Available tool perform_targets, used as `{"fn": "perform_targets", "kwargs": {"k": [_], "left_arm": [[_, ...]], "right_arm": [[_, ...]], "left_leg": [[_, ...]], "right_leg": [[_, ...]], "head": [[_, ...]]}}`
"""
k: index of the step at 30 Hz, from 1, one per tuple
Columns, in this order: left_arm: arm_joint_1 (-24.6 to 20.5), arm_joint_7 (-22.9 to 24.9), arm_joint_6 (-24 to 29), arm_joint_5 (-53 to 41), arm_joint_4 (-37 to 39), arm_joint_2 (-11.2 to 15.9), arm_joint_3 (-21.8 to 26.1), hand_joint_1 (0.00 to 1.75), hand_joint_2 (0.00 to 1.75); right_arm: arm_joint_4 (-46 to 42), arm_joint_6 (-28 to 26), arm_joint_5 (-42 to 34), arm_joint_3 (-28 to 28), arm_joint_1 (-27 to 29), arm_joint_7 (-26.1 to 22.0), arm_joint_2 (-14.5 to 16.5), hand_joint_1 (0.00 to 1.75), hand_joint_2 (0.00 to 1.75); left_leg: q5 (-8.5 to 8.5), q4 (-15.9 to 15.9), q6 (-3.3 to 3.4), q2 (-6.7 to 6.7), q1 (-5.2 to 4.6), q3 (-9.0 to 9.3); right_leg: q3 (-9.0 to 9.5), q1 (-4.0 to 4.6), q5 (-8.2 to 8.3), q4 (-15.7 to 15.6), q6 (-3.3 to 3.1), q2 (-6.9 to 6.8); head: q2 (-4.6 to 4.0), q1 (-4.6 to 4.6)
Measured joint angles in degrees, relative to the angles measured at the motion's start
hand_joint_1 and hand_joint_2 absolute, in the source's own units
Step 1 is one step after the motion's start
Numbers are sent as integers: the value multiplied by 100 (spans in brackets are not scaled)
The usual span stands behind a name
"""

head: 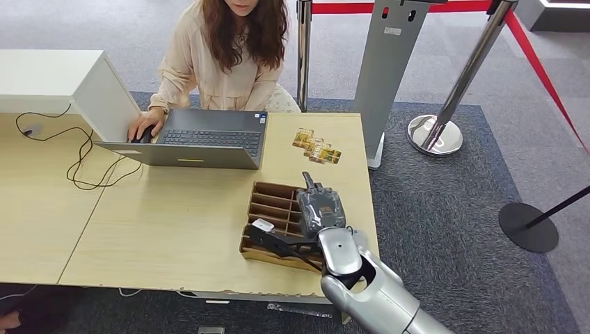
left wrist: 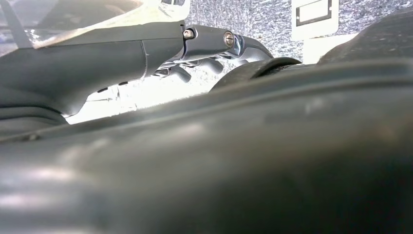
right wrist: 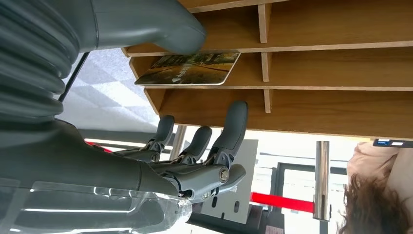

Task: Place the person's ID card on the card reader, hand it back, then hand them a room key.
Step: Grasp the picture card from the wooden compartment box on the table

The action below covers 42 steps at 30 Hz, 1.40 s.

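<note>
The right hand (right wrist: pixel 195 146) hovers over the wooden tray (head: pixel 273 209), its thumb (right wrist: pixel 146 29) touching a room key (right wrist: pixel 190 68) in a slot while the fingers (right wrist: pixel 234 122) stay spread off it. The card's glossy, green-gold landscape print.

A silver metal right arm (head: pixel 379 296) ends in a grey ribbed-covered right hand (head: pixel 320 207) with dark fingers (right wrist: pixel 233 122) and silver screws.
</note>
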Motion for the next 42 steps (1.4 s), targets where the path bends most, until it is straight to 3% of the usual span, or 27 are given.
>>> {"fn": "perform_targets", "kwargs": {"k": [4,8,14,31,42], "left_arm": [[0,-19,1,0,0,6,0,0,0],[0,-44,6,-1,0,9,0,0,0],[0,-99,12,0,0,18,0,0,0],[1,-140,26,0,0,50,0,0,0],[16,-146,3,52,0,52,0,0,0]], "right_arm": [[-48,5,16,-2,1,2,-42,105,175],[-73,2,25,-17,-1,3,-72,146,175],[-86,-14,25,-65,-9,3,-84,175,175],[-217,-94,49,-98,-8,-22,-118,175,175],[-1191,-191,226,-144,8,-10,-271,175,175]], "left_leg": [[0,0,0,0,0,0],[0,0,0,0,1,1],[0,0,0,0,1,2],[0,0,0,0,1,4],[0,0,0,2,1,2]], "right_leg": [[1,0,0,0,0,0],[2,0,0,0,0,0],[4,0,0,0,0,0],[6,0,0,0,0,0],[3,0,0,0,0,1]], "head": [[0,-1],[0,1],[0,0],[0,0],[0,0]]}}
